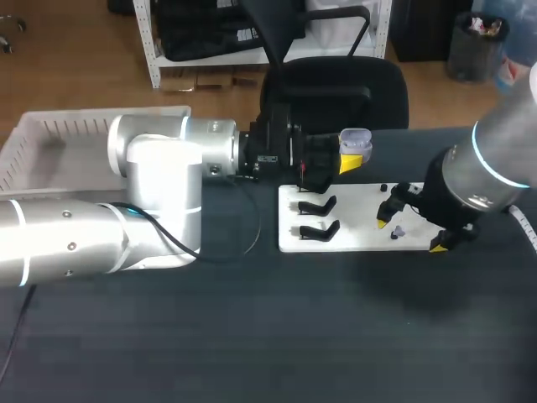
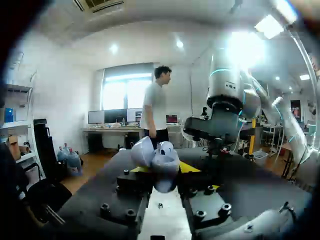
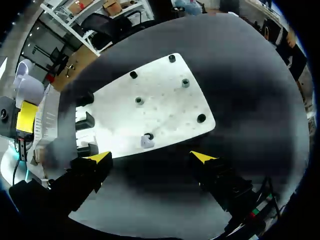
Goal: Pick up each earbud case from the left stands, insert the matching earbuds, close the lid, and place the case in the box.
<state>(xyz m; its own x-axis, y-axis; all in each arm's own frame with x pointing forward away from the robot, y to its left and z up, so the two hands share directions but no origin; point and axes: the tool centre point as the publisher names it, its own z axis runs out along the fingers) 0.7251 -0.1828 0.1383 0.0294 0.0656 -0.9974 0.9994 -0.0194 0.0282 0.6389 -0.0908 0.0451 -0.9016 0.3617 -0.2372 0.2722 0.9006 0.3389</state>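
White plastic with slatted walls, the box sits at the ten o'clock corner of the dark surface. Beside it the silver left arm comes in from nine o'clock and stretches level toward the middle, well above the surface.

Further along, a white board lies flat near the centre. Three black stands rest on its nine o'clock end, one just behind another.

At the board's eleven o'clock edge hangs the left hand, pinching the lavender earbud case between its two yellow tips, clear of the board. In the left wrist view the case sits upright between the fingers, gripped from both sides, with its lid swung open to one side.

Small black pegs dot the three o'clock half of the board. Among them lies a single lavender earbud, resting against one of the pegs.

Over that end hovers the right hand, its fingers spread wide. In the right wrist view the earbud lies just ahead of the gap between the two yellow tips, and neither tip touches it. The right arm comes in from three o'clock.
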